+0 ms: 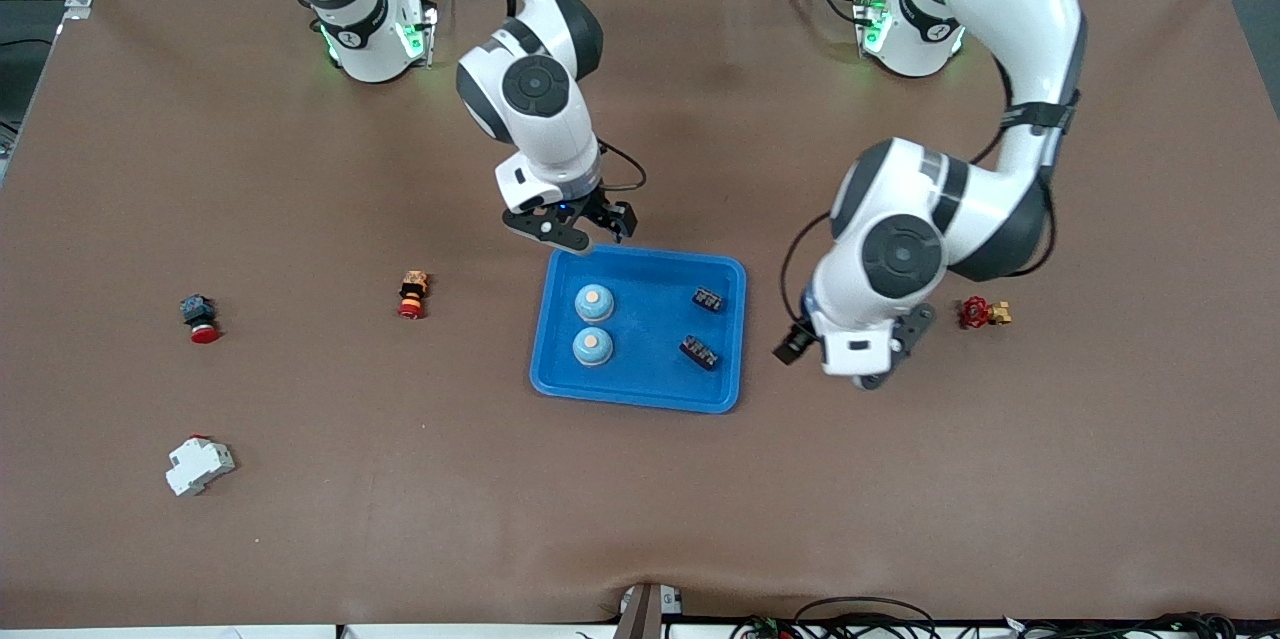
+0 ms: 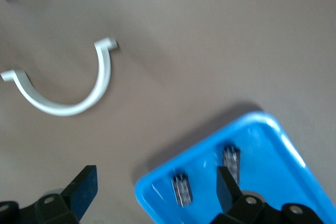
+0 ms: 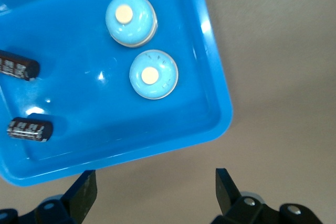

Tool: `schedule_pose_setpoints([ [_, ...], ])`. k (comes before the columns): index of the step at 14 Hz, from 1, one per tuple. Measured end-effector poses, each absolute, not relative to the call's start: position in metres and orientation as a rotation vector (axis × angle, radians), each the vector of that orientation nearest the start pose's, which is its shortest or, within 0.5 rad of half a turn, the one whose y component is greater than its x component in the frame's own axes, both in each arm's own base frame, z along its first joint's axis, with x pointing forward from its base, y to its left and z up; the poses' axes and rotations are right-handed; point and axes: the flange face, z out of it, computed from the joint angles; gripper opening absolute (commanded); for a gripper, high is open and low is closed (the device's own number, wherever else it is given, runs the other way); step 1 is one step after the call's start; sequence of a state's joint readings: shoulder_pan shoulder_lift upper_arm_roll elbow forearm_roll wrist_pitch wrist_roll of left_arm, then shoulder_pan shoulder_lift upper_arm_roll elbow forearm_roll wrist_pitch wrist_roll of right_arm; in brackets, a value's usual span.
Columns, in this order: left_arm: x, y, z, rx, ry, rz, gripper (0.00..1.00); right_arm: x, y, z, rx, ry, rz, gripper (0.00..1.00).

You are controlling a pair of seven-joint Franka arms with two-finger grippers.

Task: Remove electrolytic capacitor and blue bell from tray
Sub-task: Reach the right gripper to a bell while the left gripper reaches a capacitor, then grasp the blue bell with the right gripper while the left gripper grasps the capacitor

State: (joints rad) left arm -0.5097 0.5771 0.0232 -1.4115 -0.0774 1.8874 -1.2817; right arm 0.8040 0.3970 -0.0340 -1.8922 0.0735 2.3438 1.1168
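Nothing was out of the shallow bright-blue plastic tray [image 1: 725,339] yet: two light-blue dome bells [image 1: 594,303] sat toward the right arm's end, two dark cylindrical capacitors [image 1: 700,352] toward the left arm's. Your right end effector [image 1: 575,231] hovered spread over the tray's rim by the bells; the left end effector [image 1: 880,359], also spread, hung over the brown desk [image 1: 300,519] beside the tray. Next you'd want each one centred and lowered.
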Motion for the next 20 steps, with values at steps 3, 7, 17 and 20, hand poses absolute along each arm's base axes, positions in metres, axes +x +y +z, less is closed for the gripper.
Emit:
schedule_pose_setpoints([
  [3, 0.603, -0.384, 0.335, -2.846, -1.321, 0.110, 1.00, 0.462, 0.455, 0.277, -3.023, 0.618, 0.008, 1.00],
  [7, 0.608, -0.406, 0.293, -2.822, -1.534, 0.032, 1.00, 0.489, 0.461, 0.253, -3.042, 0.623, -0.034, 1.00],
  [17, 0.610, -0.424, 0.218, -2.793, -1.742, -0.001, 1.00, 0.527, 0.434, 0.223, -3.106, 0.611, -0.136, 1.00],
  [20, 0.607, -0.423, 0.198, -2.772, -1.731, 0.015, 1.00, 0.530, 0.432, 0.216, -3.096, 0.614, -0.146, 1.00],
])
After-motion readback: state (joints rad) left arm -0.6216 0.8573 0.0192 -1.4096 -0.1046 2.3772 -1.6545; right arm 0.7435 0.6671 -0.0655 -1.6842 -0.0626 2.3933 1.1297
